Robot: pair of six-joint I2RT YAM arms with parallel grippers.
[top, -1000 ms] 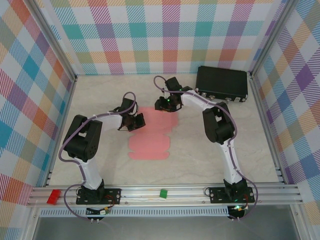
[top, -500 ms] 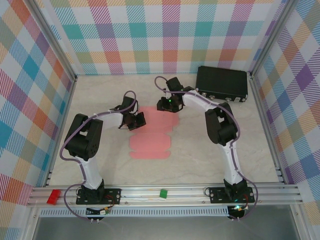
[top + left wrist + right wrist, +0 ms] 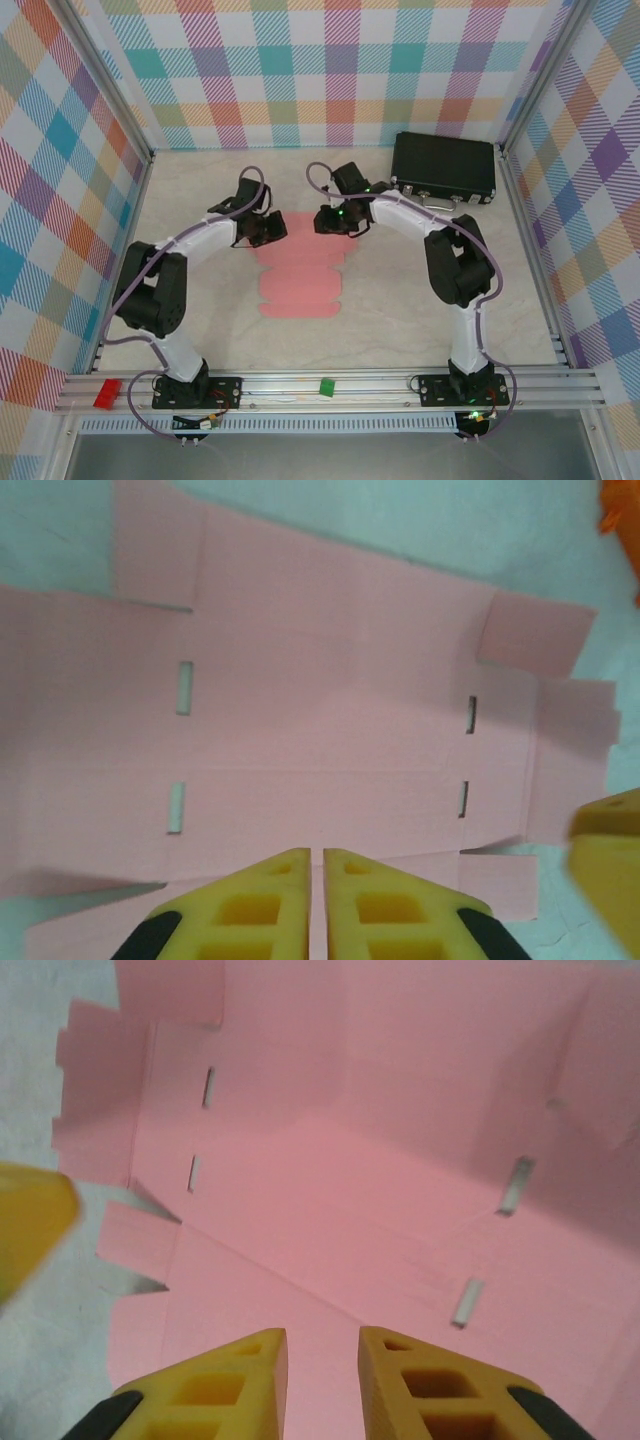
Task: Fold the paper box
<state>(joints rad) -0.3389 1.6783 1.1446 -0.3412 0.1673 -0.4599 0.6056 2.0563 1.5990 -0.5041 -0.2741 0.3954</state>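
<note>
**Overhead and wrist views.** The paper box [image 3: 300,282], an unfolded pink die-cut sheet with slots and tabs, lay mostly flat at the table's centre, its long axis running from 12 to 6 o'clock. The black case [image 3: 445,167] stood well apart at 1 o'clock. The left gripper [image 3: 316,855] sat at the sheet's 11 o'clock corner, fingers drawn almost together with only a hairline slit between them. No card lay in that slit. The right gripper [image 3: 323,1332] sat at the 1 o'clock corner, fingers narrowly parted and holding nothing visible.

**Step in hand, as judged:** the first fold, with both arms at the far end panel, which in the right wrist view seemed creased upward.

**Next move, as judged:** raise that panel along its score line with the near part held down, then guide the tabs toward the slots.
</note>
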